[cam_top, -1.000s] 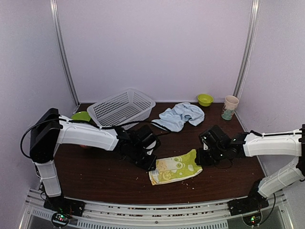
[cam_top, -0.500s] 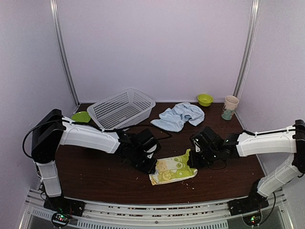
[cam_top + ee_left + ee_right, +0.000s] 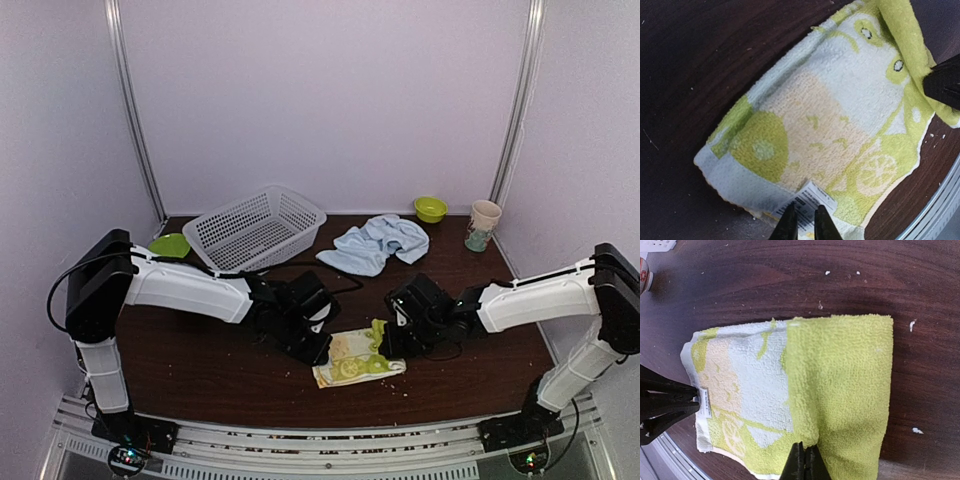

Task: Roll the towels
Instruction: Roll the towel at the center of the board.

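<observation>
Top external view puts the job near its start. The lemon-print towel [image 3: 352,362] lies near the front of the bench [image 3: 200,375], between the two arms. Only its right end is folded over onto itself, green back up, and no tight roll is formed yet. The blue towel [image 3: 375,243] sits crumpled towards the back of the bench, well apart from both arms, so all of it is left to do. The right pincer [image 3: 803,455] is pressed together, pinching the turned-over green flap at its edge. The left pincer [image 3: 805,222] has its fingers nearly together, nipping the opposite end of the same towel at its white label [image 3: 807,200], apparently to anchor it.
</observation>
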`<state>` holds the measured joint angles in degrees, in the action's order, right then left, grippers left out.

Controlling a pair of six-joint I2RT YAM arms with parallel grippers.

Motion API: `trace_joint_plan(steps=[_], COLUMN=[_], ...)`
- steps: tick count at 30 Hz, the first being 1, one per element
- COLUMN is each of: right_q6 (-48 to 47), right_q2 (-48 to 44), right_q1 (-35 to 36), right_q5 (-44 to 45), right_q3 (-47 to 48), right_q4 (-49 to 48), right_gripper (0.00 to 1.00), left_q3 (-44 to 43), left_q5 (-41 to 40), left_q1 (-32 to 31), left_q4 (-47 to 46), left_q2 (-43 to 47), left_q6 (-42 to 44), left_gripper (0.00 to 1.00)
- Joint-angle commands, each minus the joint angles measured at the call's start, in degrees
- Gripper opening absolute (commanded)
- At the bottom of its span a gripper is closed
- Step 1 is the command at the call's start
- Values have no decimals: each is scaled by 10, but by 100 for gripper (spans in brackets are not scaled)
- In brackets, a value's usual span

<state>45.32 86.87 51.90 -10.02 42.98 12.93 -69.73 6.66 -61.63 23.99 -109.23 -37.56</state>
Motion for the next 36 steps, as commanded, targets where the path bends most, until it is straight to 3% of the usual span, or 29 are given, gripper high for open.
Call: trace_joint_plan(steps=[1, 10, 16, 22, 36], right_q6=[19, 21, 23, 25, 15], right_q2=[15, 37, 42, 48, 53], right_q1=[4, 5, 5, 4, 3], right_q5=[-27, -48, -51, -53, -36], right_q3=[-16, -32, -41, -52, -89], right_q4=[-48, -75, -87, -104, -142], right_gripper=[0, 0, 21, 27, 29], left_q3=[4, 2, -9, -38, -186], left_q5=[6, 8, 5, 1, 26], left_q1=[-4, -4, -4, -4, 10], left_q4=[-14, -9, 12, 30, -14], left_q2=[-2, 13, 45, 75, -35], left_q6=[-5, -5, 6, 13, -15], left_gripper=[12, 13, 20, 22, 11])
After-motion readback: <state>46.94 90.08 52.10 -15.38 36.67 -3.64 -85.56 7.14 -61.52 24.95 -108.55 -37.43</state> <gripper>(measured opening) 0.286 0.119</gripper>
